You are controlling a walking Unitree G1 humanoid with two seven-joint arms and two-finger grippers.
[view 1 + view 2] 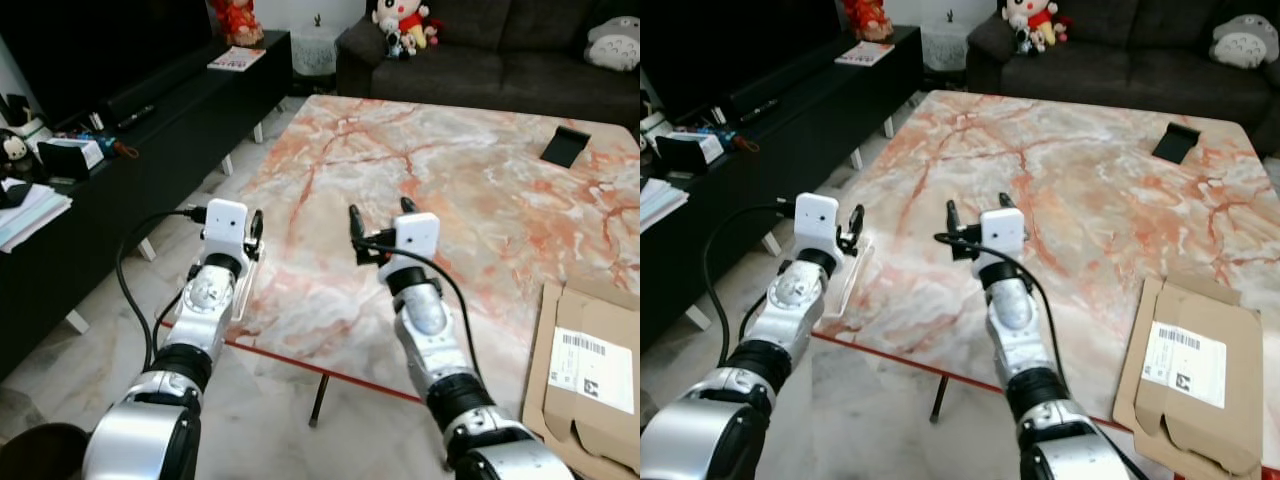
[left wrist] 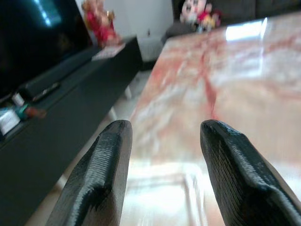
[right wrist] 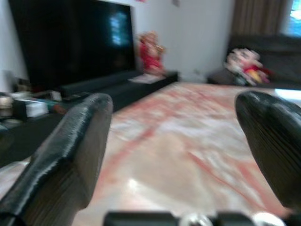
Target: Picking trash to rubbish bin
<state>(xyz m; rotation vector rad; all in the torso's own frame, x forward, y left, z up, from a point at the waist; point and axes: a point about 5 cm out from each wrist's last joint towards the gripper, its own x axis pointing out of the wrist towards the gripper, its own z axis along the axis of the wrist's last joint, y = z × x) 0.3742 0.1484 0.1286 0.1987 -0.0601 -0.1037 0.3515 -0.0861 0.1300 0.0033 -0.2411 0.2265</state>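
Note:
A clear plastic wrapper (image 1: 244,284) lies along the left edge of the marble table (image 1: 450,180), partly overhanging it. My left gripper (image 1: 255,228) hovers just above the wrapper's far end; in the left wrist view its fingers (image 2: 108,160) stand open with nothing between them. My right gripper (image 1: 380,212) is held over the table a little to the right, open and empty, its two fingertips well apart in the right wrist view (image 3: 176,101). A flattened cardboard box (image 1: 588,372) with a shipping label lies at the table's near right corner.
A small black object (image 1: 563,146) sits at the table's far right. A low black TV cabinet (image 1: 150,130) with clutter runs along the left, and a dark sofa (image 1: 480,50) with plush toys stands behind. A dark round object (image 1: 40,450) is on the floor at bottom left.

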